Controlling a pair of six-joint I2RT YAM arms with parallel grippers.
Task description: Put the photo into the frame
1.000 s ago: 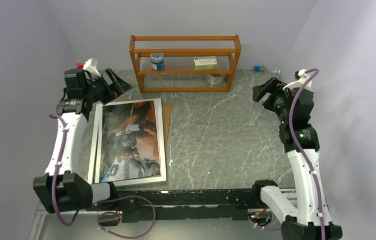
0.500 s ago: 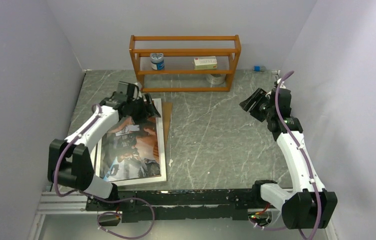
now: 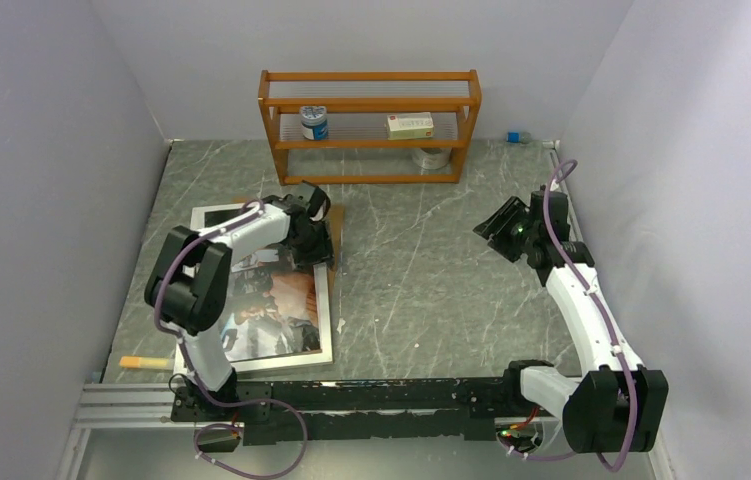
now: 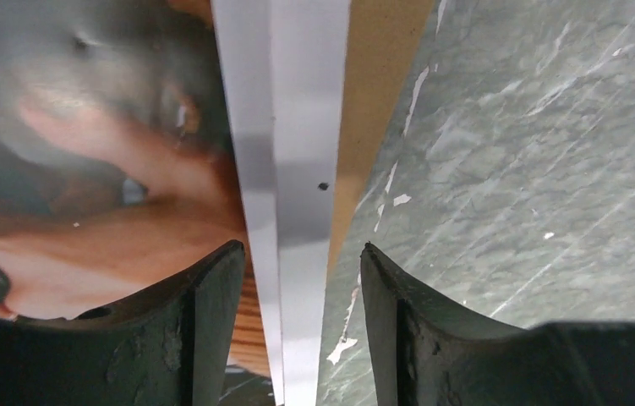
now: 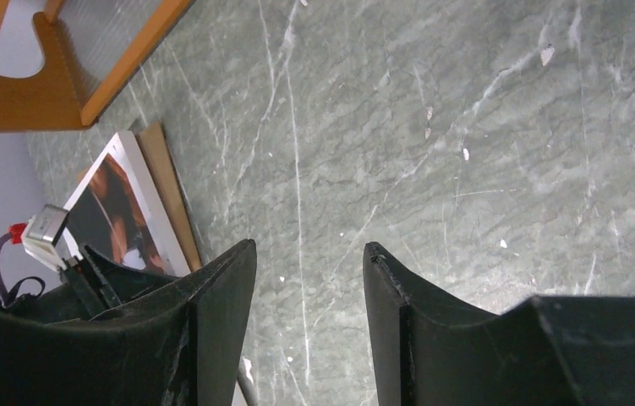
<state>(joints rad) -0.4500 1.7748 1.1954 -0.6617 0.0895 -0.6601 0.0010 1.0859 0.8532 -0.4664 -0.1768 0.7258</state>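
Both part-open, empty: L end effector [image 4: 301, 247] over frame [image 4: 297, 127] rim, R [image 5: 309, 245] over table [image 5: 466, 127].

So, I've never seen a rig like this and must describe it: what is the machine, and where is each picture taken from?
It is two robot arms bolted at the near edge of a table. One picture looks down from above; the other two come from cameras on each wrist, so the prongs at the bottom are that arm's own claw. On the table lies a picture frame with a photo showing in it, over a brown board; a wooden shelf rack stands at the back. The left claw hangs open over the frame's rim; the right claw is open over bare table. Neither holds anything.
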